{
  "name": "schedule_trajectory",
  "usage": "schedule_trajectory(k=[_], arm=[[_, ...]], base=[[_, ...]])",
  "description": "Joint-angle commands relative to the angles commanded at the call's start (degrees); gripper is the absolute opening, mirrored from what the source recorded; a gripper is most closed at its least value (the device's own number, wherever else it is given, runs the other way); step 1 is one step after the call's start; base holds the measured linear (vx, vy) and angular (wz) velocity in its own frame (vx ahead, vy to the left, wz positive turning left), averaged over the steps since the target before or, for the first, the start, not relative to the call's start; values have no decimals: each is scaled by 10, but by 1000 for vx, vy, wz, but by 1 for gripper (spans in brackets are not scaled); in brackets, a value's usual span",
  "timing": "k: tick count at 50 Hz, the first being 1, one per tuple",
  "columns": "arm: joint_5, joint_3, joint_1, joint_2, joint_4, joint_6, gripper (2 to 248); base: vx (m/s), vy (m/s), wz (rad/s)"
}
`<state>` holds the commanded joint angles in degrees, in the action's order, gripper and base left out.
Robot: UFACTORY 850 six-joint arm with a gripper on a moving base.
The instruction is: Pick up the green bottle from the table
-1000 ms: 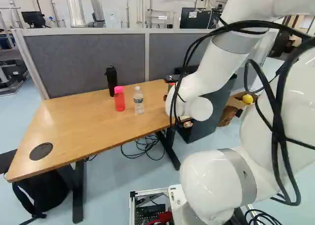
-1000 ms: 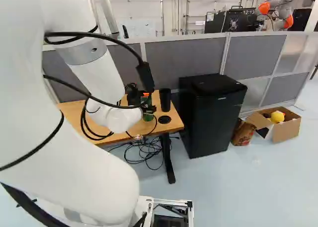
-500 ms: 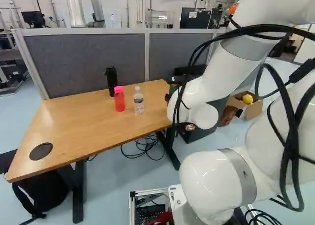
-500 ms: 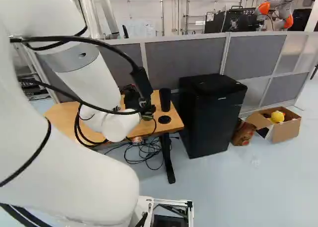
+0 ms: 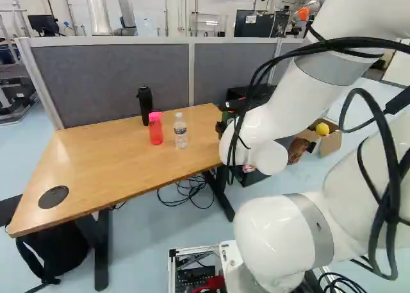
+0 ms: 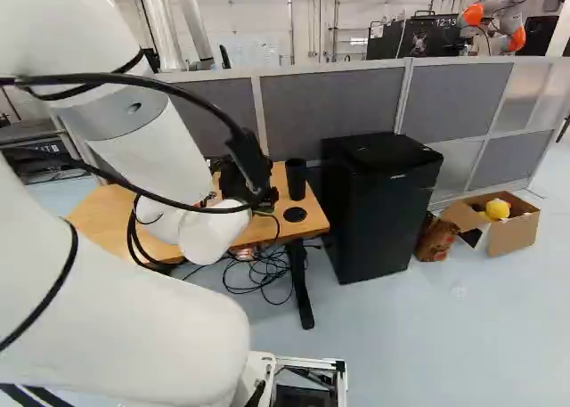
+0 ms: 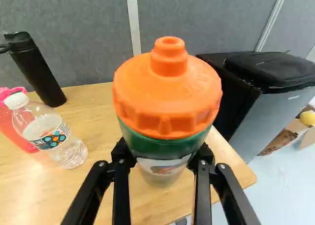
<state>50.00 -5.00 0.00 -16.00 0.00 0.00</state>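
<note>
Green bottle (image 7: 165, 146) was noted between the jaws, at 12 o'clock on their line of reach, its flanks toward 9 and 3. Its long axis appeared upright, orange cap (image 7: 167, 94) uppermost, tipped toward the wrist camera by viewpoint only (judged). Bottle was seen at the fridge (image 7: 275, 116) end of the counter (image 7: 98, 116); base contact unclear. Whether the jaws were clamped could not be told, contact being hidden.

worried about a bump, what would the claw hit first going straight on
The claw has the green bottle between its fingers; past that, the table likely comes first, though depth is unclear.
</note>
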Motion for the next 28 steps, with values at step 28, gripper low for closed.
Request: schedule_trajectory(k=[28], arm=[[0, 0, 0, 0, 0, 0, 116]], base=[[0, 0, 0]])
